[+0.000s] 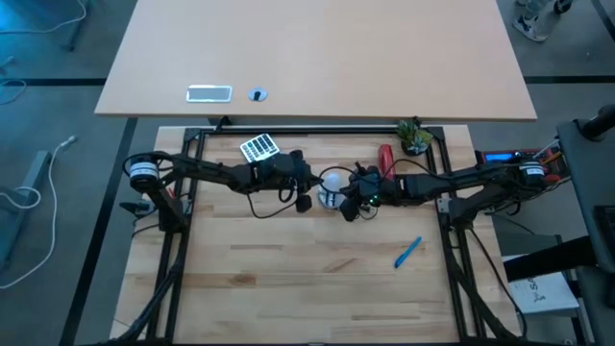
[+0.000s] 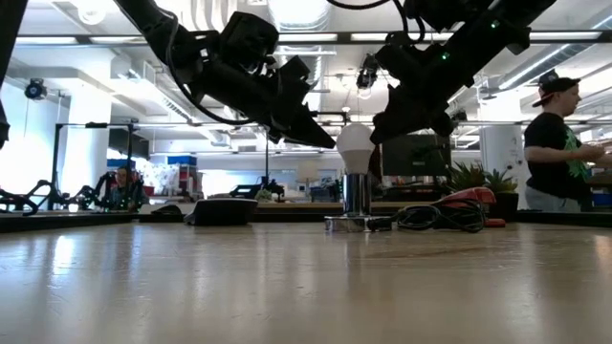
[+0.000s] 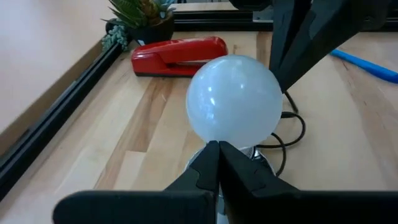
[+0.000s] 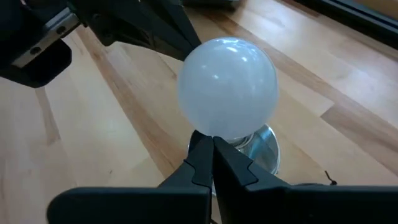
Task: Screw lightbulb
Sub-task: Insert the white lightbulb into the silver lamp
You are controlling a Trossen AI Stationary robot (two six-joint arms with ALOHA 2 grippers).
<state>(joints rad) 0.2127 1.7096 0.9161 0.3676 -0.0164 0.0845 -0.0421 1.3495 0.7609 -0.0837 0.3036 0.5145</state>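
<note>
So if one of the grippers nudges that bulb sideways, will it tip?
Probably not alone: the lightbulb stands upright in the silver socket. The tall pair might tip together. Its smooth round globe looks slippery and likely fragile.

No readable text, label or number anywhere.

Lightbulb (image 4: pixel 227 87): frosted white globe, smooth, soft sheen. Socket (image 2: pixel 357 194): shiny metal. Table (image 1: pixel 288 269): pale wood, matt. Stapler (image 3: pixel 180 55): glossy red.
</note>
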